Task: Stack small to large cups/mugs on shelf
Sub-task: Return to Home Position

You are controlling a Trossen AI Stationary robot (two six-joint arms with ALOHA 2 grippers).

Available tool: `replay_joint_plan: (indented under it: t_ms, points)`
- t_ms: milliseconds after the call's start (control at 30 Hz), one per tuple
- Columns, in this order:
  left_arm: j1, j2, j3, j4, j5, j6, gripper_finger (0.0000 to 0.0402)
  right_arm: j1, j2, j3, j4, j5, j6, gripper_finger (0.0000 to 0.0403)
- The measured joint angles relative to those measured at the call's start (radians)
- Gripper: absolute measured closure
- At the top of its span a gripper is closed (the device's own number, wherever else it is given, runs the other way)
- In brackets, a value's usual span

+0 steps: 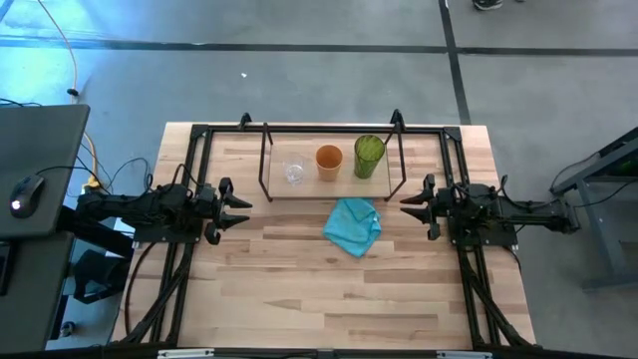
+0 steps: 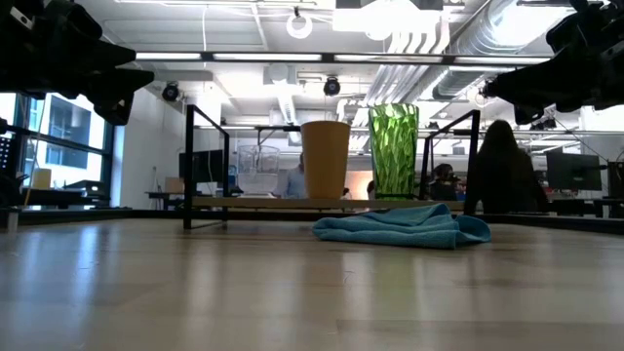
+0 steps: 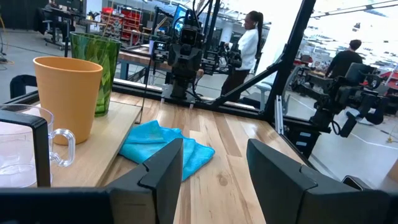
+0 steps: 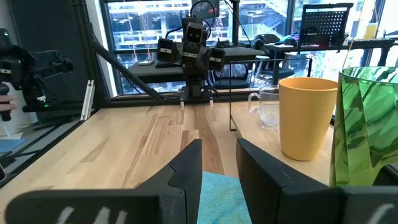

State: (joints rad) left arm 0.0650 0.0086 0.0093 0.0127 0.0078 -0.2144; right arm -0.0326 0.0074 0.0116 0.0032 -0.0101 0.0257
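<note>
Row on the shelf [image 1: 311, 186], far centre of table, long axis left–right: clear glass mug [image 1: 293, 171] left, orange cup [image 1: 329, 160] middle, green tumbler [image 1: 369, 155] right. All upright, apart, rising in height. Mug shows a handle; tumbler translucent, faceted.

Left gripper [image 1: 245, 211] just off the shelf's left end, nearer the mug; jaws part open, empty. Right gripper [image 1: 405, 205] off the right end, nearer the tumbler; jaws parted narrower, empty. Turquoise cloth [image 1: 353, 225] lies between them, nearer than the shelf.

Judgement: placing done; arms need only draw outward.

Cups [image 1: 329, 160] on shelf [image 1: 311, 187], cloth [image 1: 353, 225] before it, perhaps touching
</note>
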Motion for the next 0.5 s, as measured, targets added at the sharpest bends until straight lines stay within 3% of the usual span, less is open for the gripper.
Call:
replay_joint_plan:
  t_ms: [500]
  points:
    - [0.0, 0.0, 0.0, 0.0, 0.0, 0.279, 0.0234, 0.0, 0.0, 0.0, 0.0, 0.0, 0.0, 0.0313]
